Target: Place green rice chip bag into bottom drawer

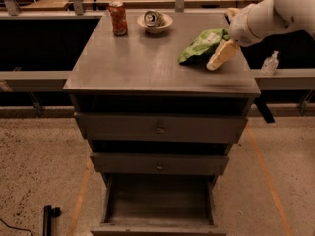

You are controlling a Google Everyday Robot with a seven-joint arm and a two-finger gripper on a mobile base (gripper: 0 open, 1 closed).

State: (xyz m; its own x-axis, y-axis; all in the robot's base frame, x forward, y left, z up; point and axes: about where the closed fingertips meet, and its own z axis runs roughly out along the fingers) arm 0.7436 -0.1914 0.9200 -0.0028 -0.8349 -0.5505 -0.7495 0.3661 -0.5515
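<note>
Camera view: pincer point(222, 54) meets the green rice chip bag point(201, 46) on the bench point(142, 70); whether it holds the bag, I cannot tell. Grasping step, probably; next, lift it and lower it into the open bottom drawer point(160, 203).

Grey cabinet point(138, 65), three drawers. On its top: red soda can point(117, 17) upright at the back left; beside it a white bowl point(155, 24) holding a silvery can; green rice chip bag point(201, 45) lying at the right. Gripper point(219, 57) on a white arm, low over the top's right side, against the bag's right edge. Two knobbed drawers point(160, 128) closed. Bottom drawer point(160, 200) pulled open. Small clear bottle point(269, 63) on the ledge to the right.
</note>
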